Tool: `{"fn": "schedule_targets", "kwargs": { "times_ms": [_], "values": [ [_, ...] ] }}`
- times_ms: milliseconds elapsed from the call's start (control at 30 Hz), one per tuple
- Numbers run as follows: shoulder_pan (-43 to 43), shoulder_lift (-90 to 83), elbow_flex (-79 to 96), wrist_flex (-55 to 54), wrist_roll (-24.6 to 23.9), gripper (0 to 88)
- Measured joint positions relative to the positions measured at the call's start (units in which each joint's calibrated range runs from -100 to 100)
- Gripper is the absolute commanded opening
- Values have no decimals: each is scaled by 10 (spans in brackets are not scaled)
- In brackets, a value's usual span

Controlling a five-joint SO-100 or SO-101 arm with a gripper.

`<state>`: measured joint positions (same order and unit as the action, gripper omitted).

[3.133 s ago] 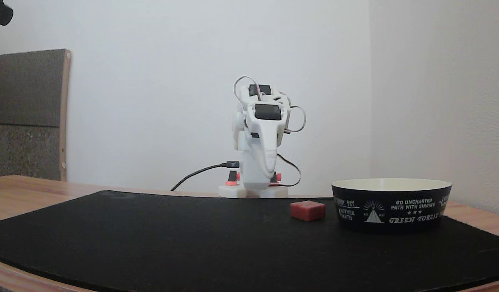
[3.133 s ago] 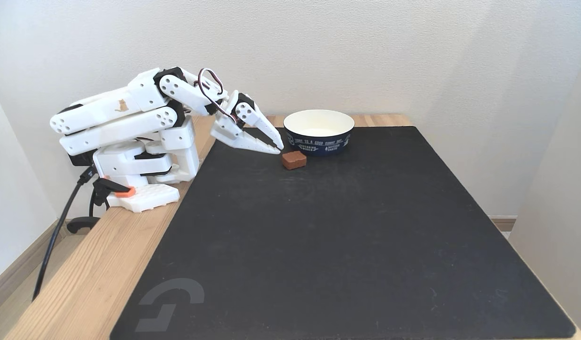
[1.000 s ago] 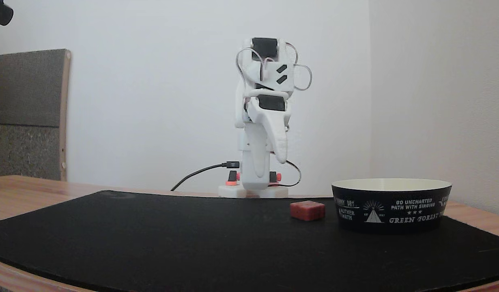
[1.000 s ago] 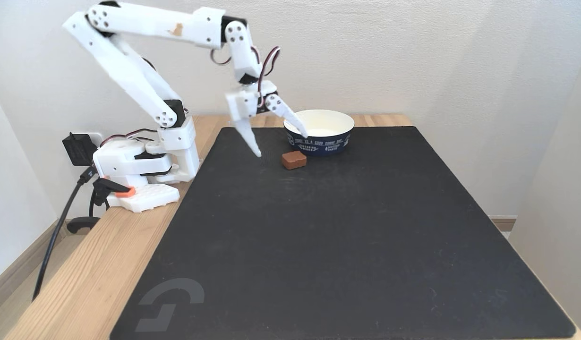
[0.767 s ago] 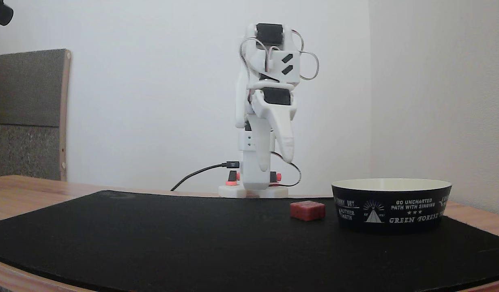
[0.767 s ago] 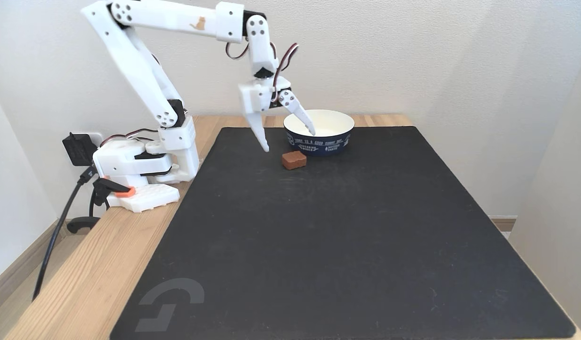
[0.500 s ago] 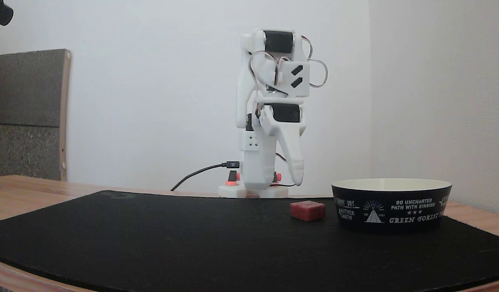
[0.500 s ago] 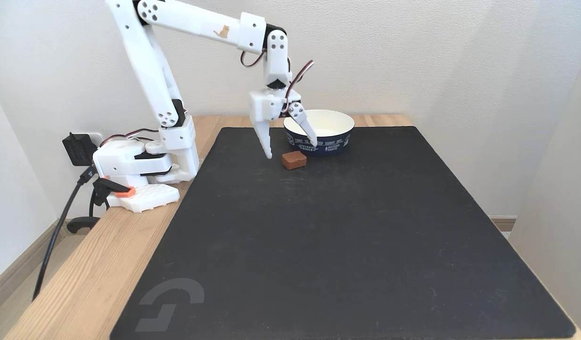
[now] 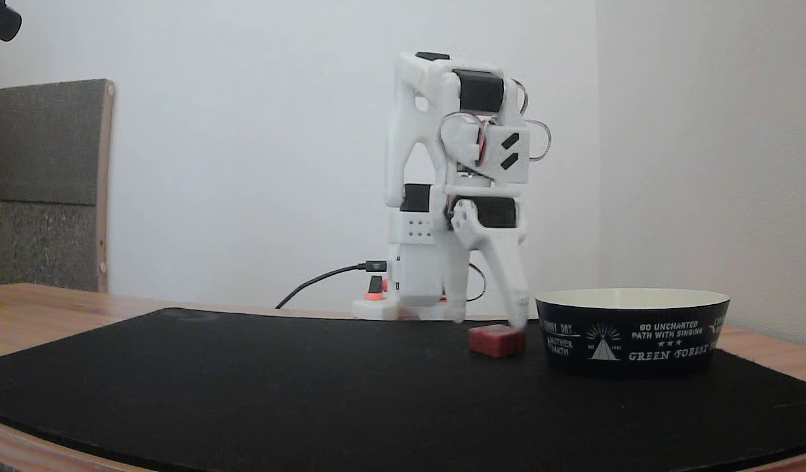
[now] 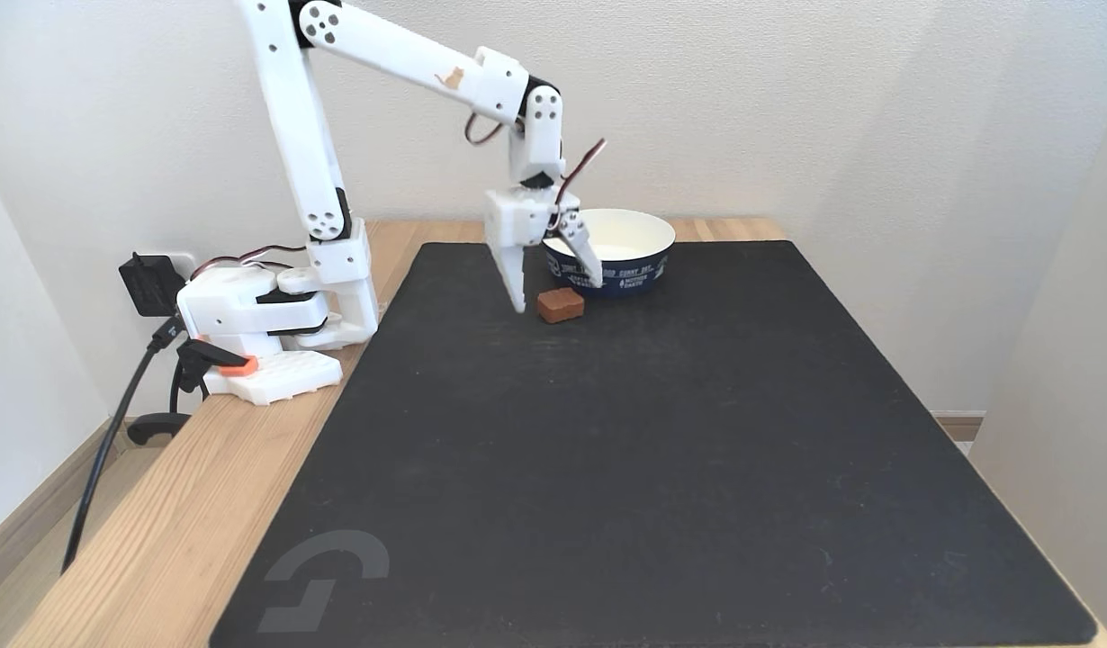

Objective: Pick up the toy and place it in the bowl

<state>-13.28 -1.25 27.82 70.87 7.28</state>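
black bowl (image 9: 632, 331), "green forest" print, red toy (image 9: 497, 341)

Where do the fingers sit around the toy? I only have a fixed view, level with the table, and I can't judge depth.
Observer: In a fixed view the gripper is open and straddles the toy: one finger is on the toy's left, the other between the toy and the bowl.
Operator: Is that second finger touching the bowl?
Observer: I cannot tell. It overlaps the bowl's dark wall there. The toy lies flat on the black mat, close to the bowl but apart from it.
Operator: Is anything in the bowl?
Observer: No, its cream inside is bare.
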Motion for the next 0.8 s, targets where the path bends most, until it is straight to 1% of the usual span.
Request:
{"fn": "schedule_targets", "kwargs": {
  "times_ms": [533, 800],
  "values": [
    [-4, 54, -2, -33, -1, 390],
    [-5, 72, -3, -33, 0, 389]
  ]
}}
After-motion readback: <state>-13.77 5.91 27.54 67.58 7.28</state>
